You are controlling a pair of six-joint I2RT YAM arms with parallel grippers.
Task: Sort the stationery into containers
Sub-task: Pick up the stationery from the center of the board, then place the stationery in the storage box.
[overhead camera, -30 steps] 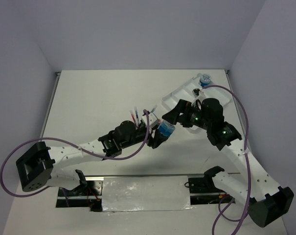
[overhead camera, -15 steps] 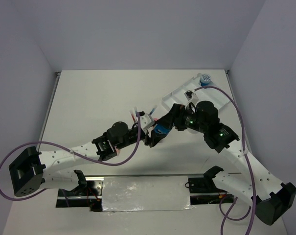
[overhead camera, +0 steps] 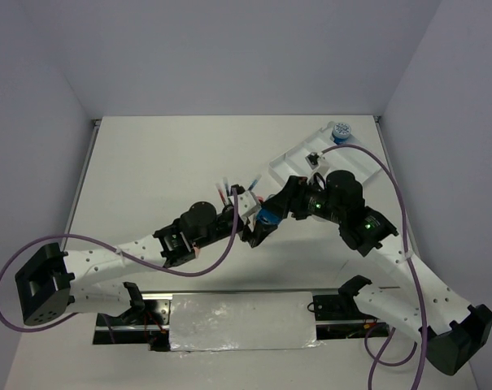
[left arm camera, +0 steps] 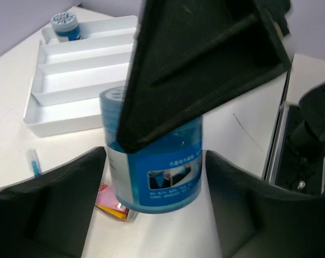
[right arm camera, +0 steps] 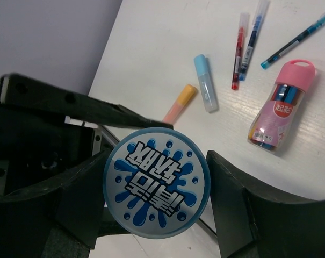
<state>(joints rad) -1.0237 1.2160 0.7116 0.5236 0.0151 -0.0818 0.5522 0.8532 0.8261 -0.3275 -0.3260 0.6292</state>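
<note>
Top external view: your two arms met near the middle of the white surface [overhead camera: 164, 162], both reaching for one blue jar [overhead camera: 270, 216] that sat just short of the white tray [overhead camera: 298, 154]. Your left end effector [left arm camera: 156, 161] was letting go of the jar's body, a dark finger at each side of the blue label, as the left wrist view showed. Your right end effector [right arm camera: 157, 166] sat over the top of the same jar. Its fingers flanked the patterned lid [right arm camera: 156, 185] and lay close against its rim in the right wrist view, but you could not tell whether they pressed on it. One of those fingers crossed in front of the jar's top in the left wrist view. Whether the jar's base rested on the surface could not be told. The pink tube [right arm camera: 280, 105] lay on its side on the surface near the jar. The red pen [right arm camera: 239, 51], the dark-blue pen [right arm camera: 253, 37] and the light-blue pen [right arm camera: 296, 40] lay just beyond the tube. The light-blue bar [right arm camera: 205, 83] and the orange bar [right arm camera: 179, 102] lay close together beside them, and all of these were outside the tray. A second blue jar [overhead camera: 340, 132] stood upright in a corner compartment of the tray.
</note>
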